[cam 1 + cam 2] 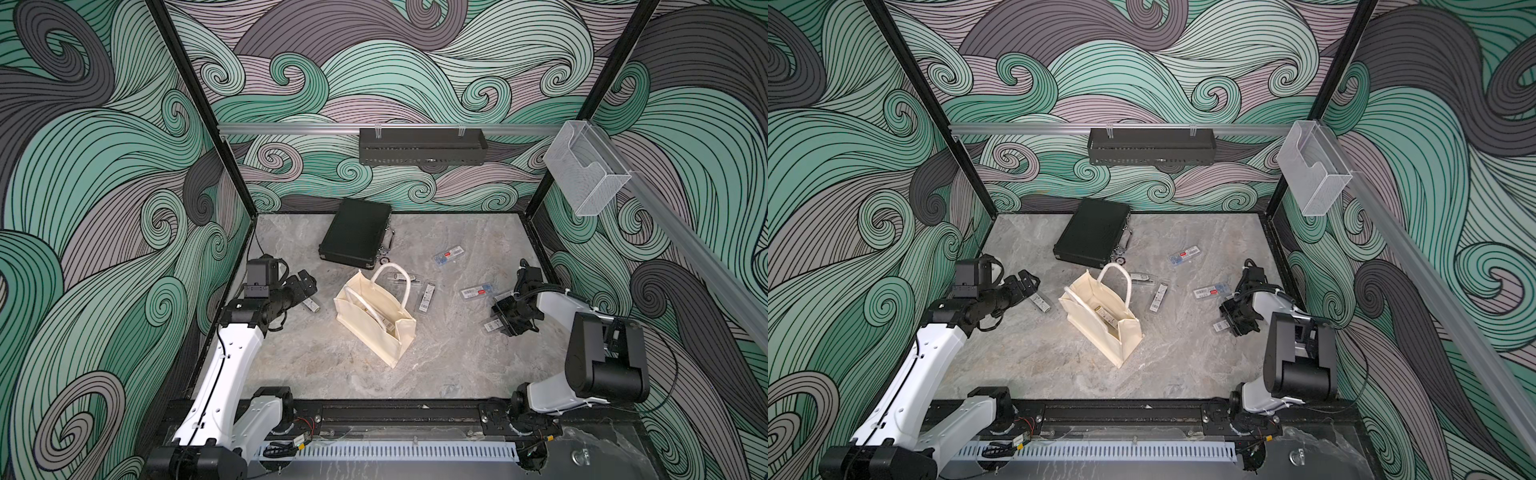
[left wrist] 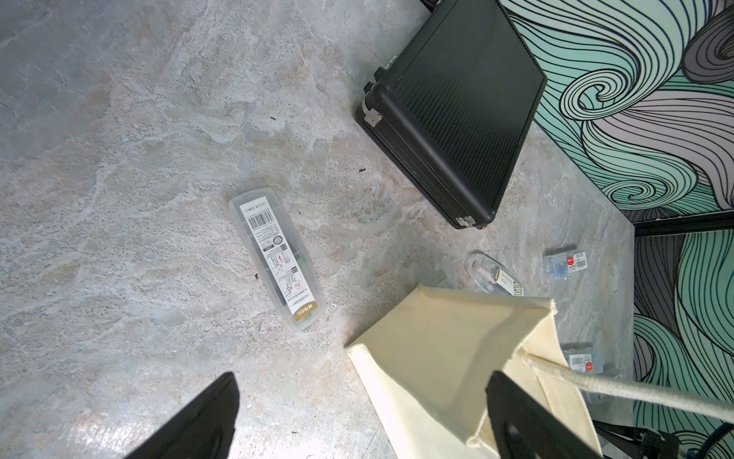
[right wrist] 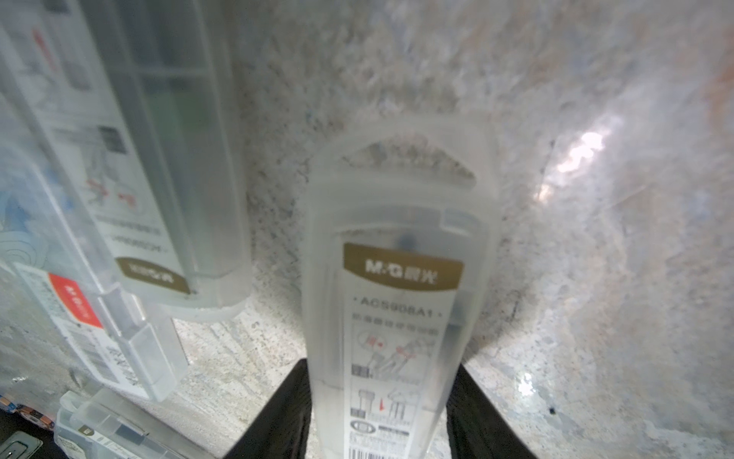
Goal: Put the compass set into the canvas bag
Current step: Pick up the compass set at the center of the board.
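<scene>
Pose | right tool (image 3: 381, 405) low, jaws around compass set (image 3: 397, 238) | left tool (image 2: 359, 409) hovering, jaws wide

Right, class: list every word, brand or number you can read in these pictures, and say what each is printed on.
"M&G", then two Chinese characters: gold band on the clear case between the right gripper's jaws.
"ACS908A1": white label under that band.
Barcodes, small print and red stickers on the other cases: too blurred to read.
</scene>
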Controlling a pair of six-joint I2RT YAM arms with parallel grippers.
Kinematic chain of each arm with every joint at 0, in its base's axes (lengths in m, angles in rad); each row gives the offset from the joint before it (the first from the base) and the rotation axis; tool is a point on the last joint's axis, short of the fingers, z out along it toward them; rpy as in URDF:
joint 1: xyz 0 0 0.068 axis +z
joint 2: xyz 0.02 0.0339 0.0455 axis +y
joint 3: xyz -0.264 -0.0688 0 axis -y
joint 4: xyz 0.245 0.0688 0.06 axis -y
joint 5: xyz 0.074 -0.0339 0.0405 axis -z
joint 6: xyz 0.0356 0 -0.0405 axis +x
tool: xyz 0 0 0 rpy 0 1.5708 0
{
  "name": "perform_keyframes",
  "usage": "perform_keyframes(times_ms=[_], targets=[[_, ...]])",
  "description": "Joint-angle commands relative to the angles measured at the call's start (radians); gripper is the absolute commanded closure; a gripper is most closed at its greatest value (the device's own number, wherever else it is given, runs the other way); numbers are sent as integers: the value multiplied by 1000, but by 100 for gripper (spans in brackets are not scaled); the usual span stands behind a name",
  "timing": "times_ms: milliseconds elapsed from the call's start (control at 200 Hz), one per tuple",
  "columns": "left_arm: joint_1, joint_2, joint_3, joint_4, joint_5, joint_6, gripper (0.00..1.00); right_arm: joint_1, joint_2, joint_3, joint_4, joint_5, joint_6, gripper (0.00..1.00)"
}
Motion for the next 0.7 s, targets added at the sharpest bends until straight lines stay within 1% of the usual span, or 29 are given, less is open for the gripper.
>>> perform_keyframes(times_ms=[0, 125, 370, 520, 525, 550, 690], targets=[[-9, -18, 2, 1, 2, 20, 2, 2, 59, -18, -34, 67, -25, 42], [-9, -19, 6, -3, 1, 22, 2, 2, 106, 2, -37, 67, -42, 41], [-9, -27, 8, -11, -4, 22, 2, 3, 116, -13, -17, 46, -47, 49], [-9, -31, 5, -11, -2, 22, 2, 2, 69, -12, -39, 55, -64, 52], [-9, -31, 5, -11, -2, 22, 2, 3, 64, -12, -40, 55, -65, 54], [-9, -30, 5, -11, -2, 22, 3, 2, 51, -10, -44, 57, -70, 55], [-9, -28, 5, -8, -1, 21, 2, 4, -27, 6, -76, 65, -87, 56]])
